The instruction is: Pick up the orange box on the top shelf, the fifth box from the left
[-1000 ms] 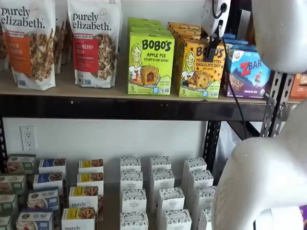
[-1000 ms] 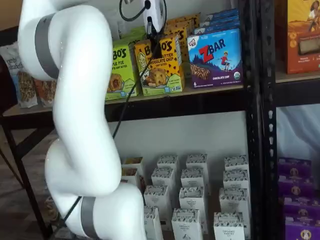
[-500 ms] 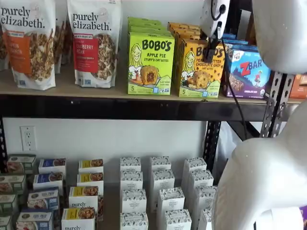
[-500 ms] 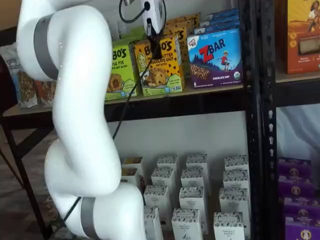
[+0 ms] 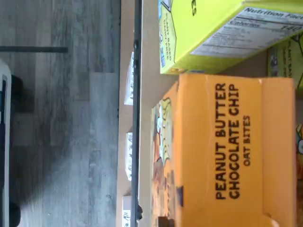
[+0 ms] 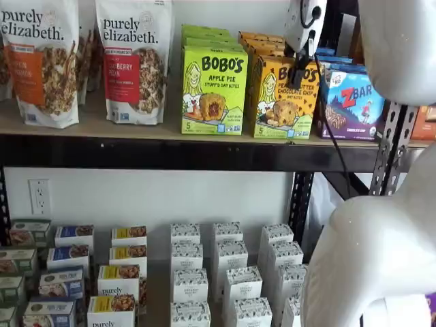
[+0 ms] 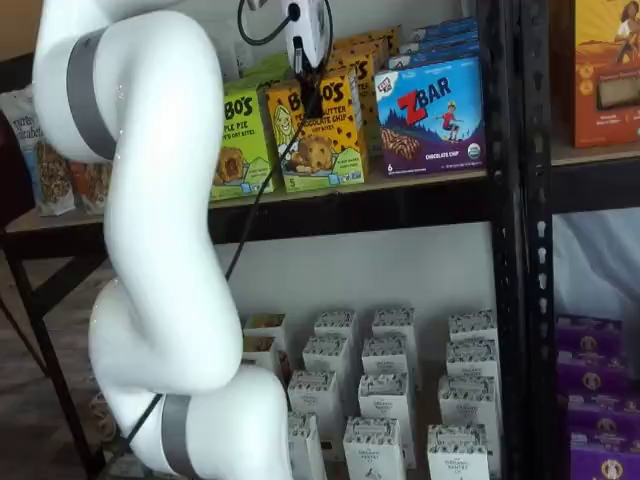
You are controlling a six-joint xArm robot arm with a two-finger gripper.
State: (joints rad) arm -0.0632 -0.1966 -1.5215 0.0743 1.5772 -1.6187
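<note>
The orange box (image 6: 285, 97) stands upright at the front edge of the top shelf (image 6: 136, 129), heading a row of like cartons that runs back toward twelve o'clock. In both shelf views my gripper (image 6: 302, 65) hangs over its upper front. The black fingers press against the carton with no gap between them visible, so I judge they have closed on it, though the contact itself is too small to see clearly. The wrist view shows the carton's top panel (image 5: 227, 146) close below me.

Step in hand: the grasp, just made or nearly made. The lift is not yet begun, for the carton's base sits on the board. The next move calls for a straight rise and a pull toward six o'clock, clear of both neighbours.

At nine o'clock, just beside the carton, stands the lime-green Apple Pie carton (image 6: 214, 90). At three o'clock stands the ZBar carton (image 6: 354, 103). Farther toward nine o'clock are the granola bags (image 6: 133, 61).

Front-row count: one orange carton, one lime-green, one ZBar, two bags plainly seen. The cartons behind each are partly hidden and cannot be counted surely.
</note>
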